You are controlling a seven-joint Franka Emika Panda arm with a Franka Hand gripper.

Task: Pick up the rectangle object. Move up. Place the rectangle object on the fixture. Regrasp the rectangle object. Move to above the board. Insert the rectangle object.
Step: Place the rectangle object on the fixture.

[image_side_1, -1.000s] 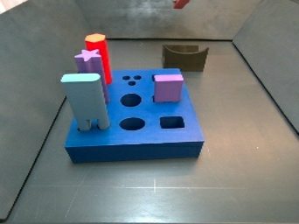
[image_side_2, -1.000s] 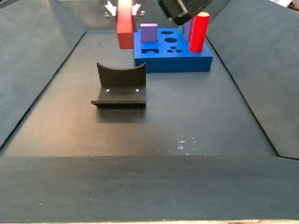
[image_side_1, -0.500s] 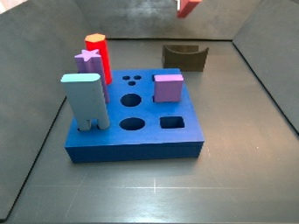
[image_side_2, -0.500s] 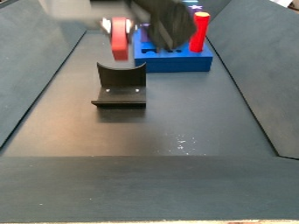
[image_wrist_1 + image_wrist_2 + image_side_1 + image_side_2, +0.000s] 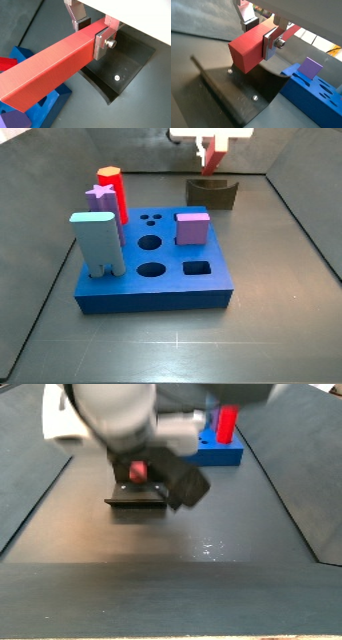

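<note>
My gripper (image 5: 211, 150) is shut on the rectangle object (image 5: 210, 162), a slim red bar, and holds it just above the fixture (image 5: 211, 193). In the side view from the fixture's end, the bar (image 5: 138, 471) hangs right over the fixture's notch (image 5: 136, 494); I cannot tell whether they touch. Both wrist views show the silver fingers (image 5: 101, 44) clamped on the bar's sides (image 5: 53, 67) near one end (image 5: 250, 48), with the dark fixture (image 5: 231, 95) below. The blue board (image 5: 154, 278) lies nearer the front, its square hole (image 5: 197, 268) open.
On the board stand a pale-blue block (image 5: 96, 243), a red hexagon-topped peg (image 5: 112, 193), a purple star piece (image 5: 99, 196) and a purple block (image 5: 194, 228). Grey walls enclose the floor on all sides.
The gripper has come down from the top of the view with the red bar, and now hangs just over the fixture. The pieces on the board have not moved.
</note>
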